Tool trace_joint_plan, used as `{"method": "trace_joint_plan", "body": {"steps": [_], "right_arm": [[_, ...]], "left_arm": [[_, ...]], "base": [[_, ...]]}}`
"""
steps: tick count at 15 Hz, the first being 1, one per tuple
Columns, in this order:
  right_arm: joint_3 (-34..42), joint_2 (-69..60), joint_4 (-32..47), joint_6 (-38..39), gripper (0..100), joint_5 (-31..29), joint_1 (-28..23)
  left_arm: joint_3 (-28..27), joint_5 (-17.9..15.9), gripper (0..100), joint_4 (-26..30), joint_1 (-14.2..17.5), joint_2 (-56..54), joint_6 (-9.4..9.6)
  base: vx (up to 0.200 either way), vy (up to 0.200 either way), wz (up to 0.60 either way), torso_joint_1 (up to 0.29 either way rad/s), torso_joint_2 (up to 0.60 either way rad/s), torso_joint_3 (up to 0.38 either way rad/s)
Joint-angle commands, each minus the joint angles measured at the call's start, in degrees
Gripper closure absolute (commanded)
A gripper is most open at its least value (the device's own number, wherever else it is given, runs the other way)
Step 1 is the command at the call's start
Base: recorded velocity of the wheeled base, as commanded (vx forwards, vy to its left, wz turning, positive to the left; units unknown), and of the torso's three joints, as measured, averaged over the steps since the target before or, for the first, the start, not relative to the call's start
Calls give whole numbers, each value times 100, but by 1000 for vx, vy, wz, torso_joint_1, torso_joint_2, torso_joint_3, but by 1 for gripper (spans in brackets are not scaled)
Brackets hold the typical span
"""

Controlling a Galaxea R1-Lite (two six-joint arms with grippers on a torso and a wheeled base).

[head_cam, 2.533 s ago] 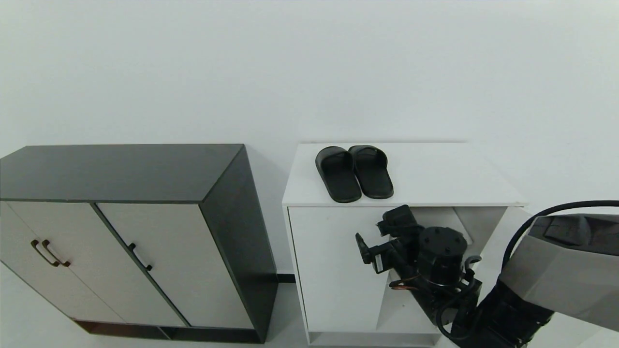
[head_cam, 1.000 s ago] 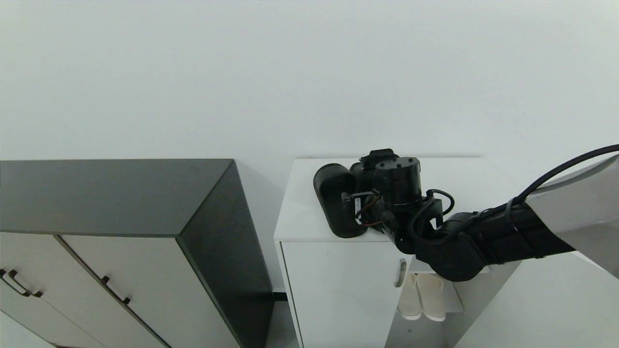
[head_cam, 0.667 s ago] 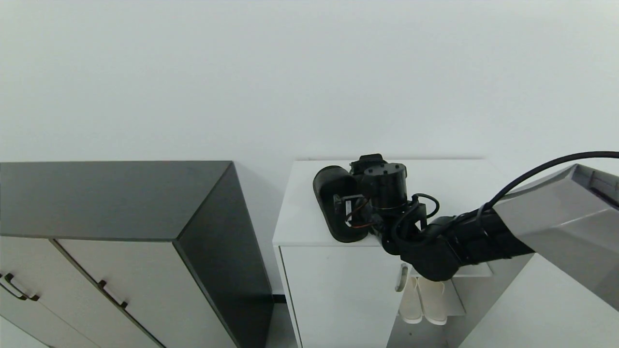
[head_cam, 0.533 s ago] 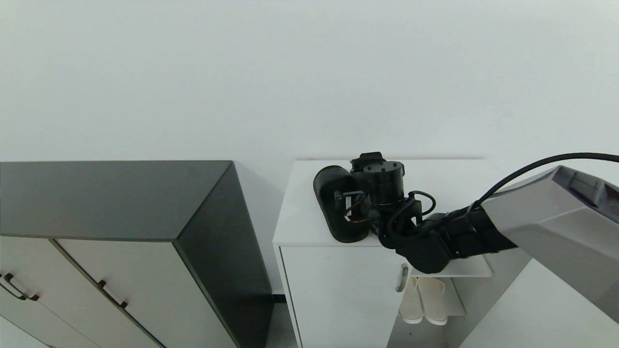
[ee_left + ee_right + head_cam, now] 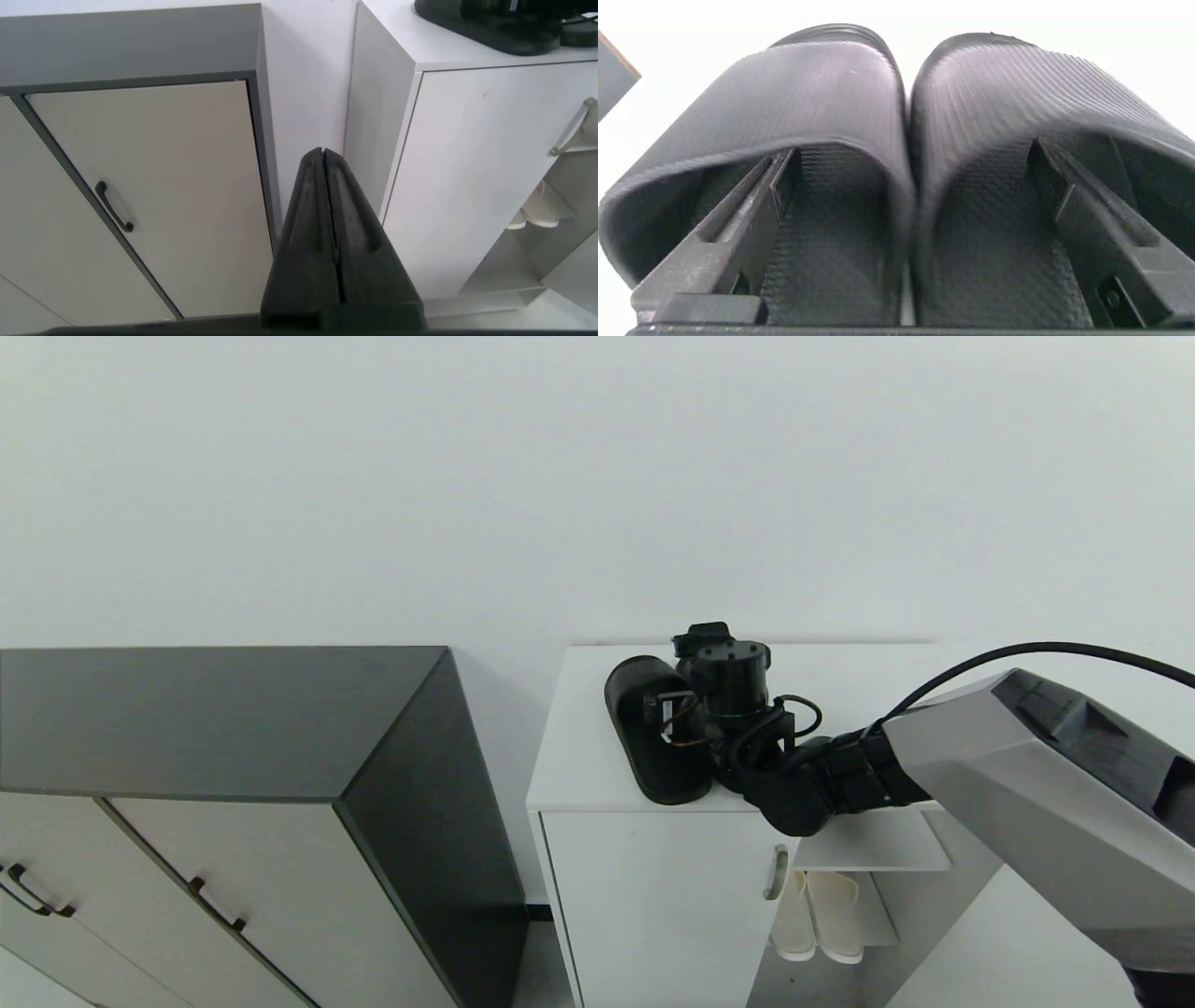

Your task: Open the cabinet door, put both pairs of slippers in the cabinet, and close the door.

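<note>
Two black slippers (image 5: 653,747) lie side by side on top of the white cabinet (image 5: 579,761). My right gripper (image 5: 910,163) is open, with one finger (image 5: 729,247) under the strap of each slipper; in the head view its wrist (image 5: 733,686) covers the right slipper. The cabinet's left door (image 5: 653,896) is shut and its right side stands open, where a white pair of slippers (image 5: 822,915) rests on a shelf. My left gripper (image 5: 322,173) is shut and empty, held low in front of the gap between the two cabinets.
A dark cabinet (image 5: 224,719) with three shut pale doors (image 5: 140,187) stands just left of the white one. A white wall rises right behind both. A small shelf (image 5: 868,849) sits above the white pair.
The head view has risen since the earliest frame. My right arm came up from the cabinet's open front to its top, then slid forward until its fingers went into the black slippers.
</note>
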Motion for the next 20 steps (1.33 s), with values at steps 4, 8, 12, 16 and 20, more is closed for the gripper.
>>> {"method": "trace_joint_plan", "body": {"steps": [4,8,12,16,20], "right_arm": [[-68,53,-1,-46,100,1,17],[29,-70,-63,-64,100,-17,44],[882,-870,-142,-64,100,-17,219],[2455,-1792,-801,-64,100,1,474],[3633,-2478,-1073,-29,100,1,852]], "left_arm": [[0,-2,100,-1,1,-1,2],[0,-2,100,-1,1,-1,2],[0,-2,100,-1,1,-1,2],[0,-2,100,-1,1,-1,2],[0,-2,100,-1,1,-1,2]], "base": [[0,0,0,0,0,0],[0,0,0,0,0,0],[0,0,0,0,0,0],[0,0,0,0,0,0],[0,0,0,0,0,0]]}}
